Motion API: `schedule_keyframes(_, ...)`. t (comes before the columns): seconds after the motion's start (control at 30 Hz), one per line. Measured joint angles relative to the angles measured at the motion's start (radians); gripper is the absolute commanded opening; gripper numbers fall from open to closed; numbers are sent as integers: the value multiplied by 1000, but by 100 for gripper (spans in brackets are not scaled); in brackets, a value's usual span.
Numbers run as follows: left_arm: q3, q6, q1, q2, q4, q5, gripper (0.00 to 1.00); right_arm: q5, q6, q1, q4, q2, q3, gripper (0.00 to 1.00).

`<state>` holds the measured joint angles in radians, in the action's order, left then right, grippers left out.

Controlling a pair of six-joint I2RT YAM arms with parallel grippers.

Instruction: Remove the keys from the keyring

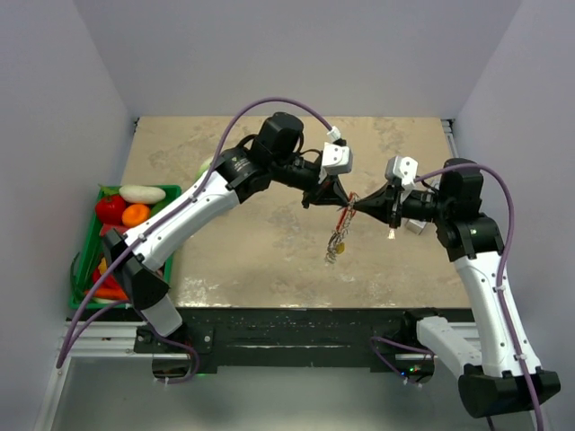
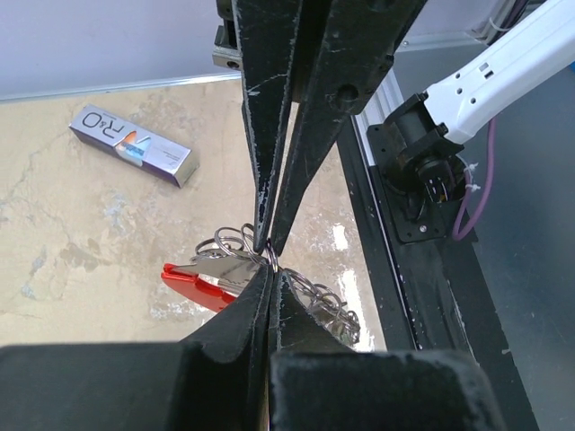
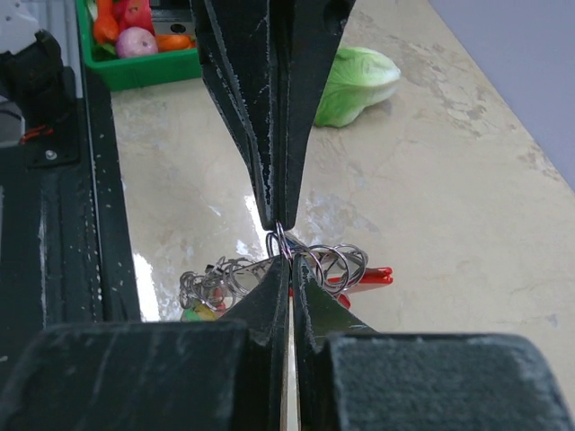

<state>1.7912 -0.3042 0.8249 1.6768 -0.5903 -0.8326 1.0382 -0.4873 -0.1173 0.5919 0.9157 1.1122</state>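
The left gripper (image 1: 312,201) and right gripper (image 1: 359,207) meet tip to tip. Both are clenched on the thin silvery metal keyring (image 2: 268,259), its wire nipped right at their fingertips. Coiled loops of it bulge out to either side of the jaws, and its red oval plastic fob (image 2: 199,284) juts out just beside them. The small metal keys (image 1: 335,249) dangle on a short chain beneath the jaws, over the beige marbled tabletop (image 1: 252,251). Well beyond the tips lie a purple-and-silver box (image 2: 135,145) and a pale green lettuce (image 3: 359,83).
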Motion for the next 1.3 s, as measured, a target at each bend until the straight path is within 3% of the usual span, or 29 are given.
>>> schedule_keyframes(0.57,2,-13,-6,-27,29,73,0,185,505,87,-468,31,-128,0)
schedule_keyframes(0.97,8,-30,-6,-62,55,168,0,184,1005,107,-962,88,-181,0)
schedule_keyframes(1.3,20,-30,29,-58,58,248,0,157,1297,104,-1264,131,-191,0)
